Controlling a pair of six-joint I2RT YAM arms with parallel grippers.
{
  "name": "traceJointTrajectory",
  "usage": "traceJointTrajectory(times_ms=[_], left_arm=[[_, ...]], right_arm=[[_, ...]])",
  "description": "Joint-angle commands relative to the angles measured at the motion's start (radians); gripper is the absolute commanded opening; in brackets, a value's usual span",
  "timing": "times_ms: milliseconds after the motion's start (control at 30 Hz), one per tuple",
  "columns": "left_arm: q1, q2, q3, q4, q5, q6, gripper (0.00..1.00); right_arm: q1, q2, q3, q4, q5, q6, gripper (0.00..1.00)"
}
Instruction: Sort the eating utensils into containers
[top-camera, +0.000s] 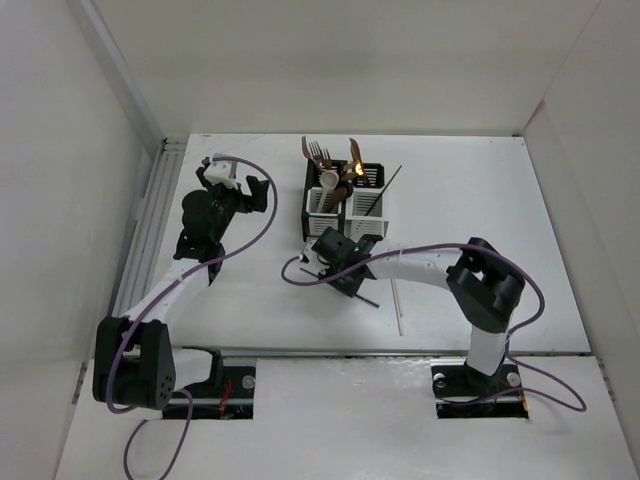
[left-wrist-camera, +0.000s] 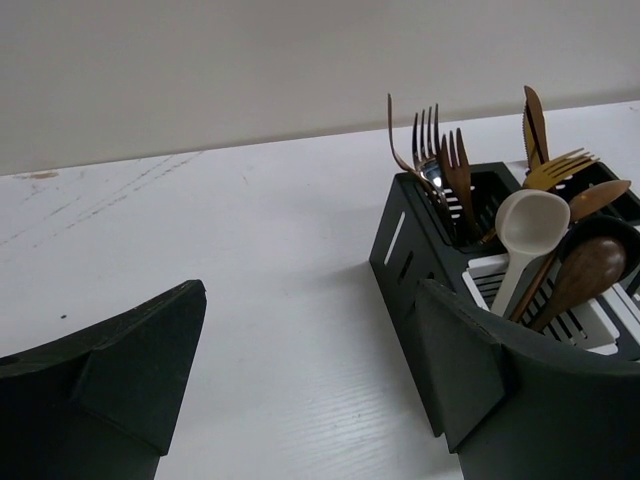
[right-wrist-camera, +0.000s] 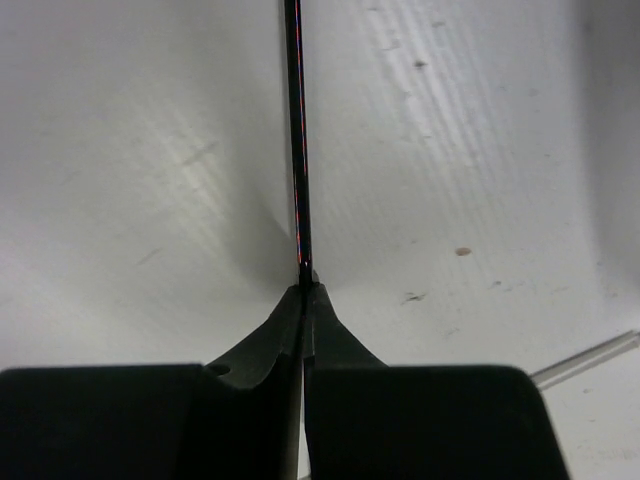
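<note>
The right fingers (right-wrist-camera: 260, 350) clamp a black chopstick (right-wrist-camera: 296, 150) at their very tips, mid-frame just below the containers (top-camera: 345, 205). So thin a hold could let it swivel or slip. The left fingers (left-wrist-camera: 140, 370), upper left, gape wide and empty.

The containers (left-wrist-camera: 395, 270) have black frames and white slotted walls; the forks (left-wrist-camera: 455, 170) are copper-gold, beside a cream spoon (left-wrist-camera: 530, 222) and a dark brown wooden spoon (left-wrist-camera: 590, 265). The black chopstick (right-wrist-camera: 296, 130) seems flecked with red and blue, though the view is blurred. The white chopstick (top-camera: 396, 308) matches the white table (top-camera: 480, 200).
</note>
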Motion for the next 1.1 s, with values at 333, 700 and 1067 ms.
traceJointTrajectory(times_ms=[333, 700, 1067], left_arm=[[-0.015, -0.070, -0.015, 0.039, -0.131, 0.011, 0.84], [-0.050, -0.101, 0.003, -0.022, -0.189, 0.063, 0.84], [-0.089, -0.112, 0.001, -0.139, -0.185, -0.035, 0.84]], right_arm=[[-0.010, -0.372, -0.036, 0.189, -0.088, -0.024, 0.00], [-0.337, -0.480, -0.165, 1.013, -0.122, 0.166, 0.00], [-0.440, -0.357, -0.352, 1.465, -0.018, 0.309, 0.00]])
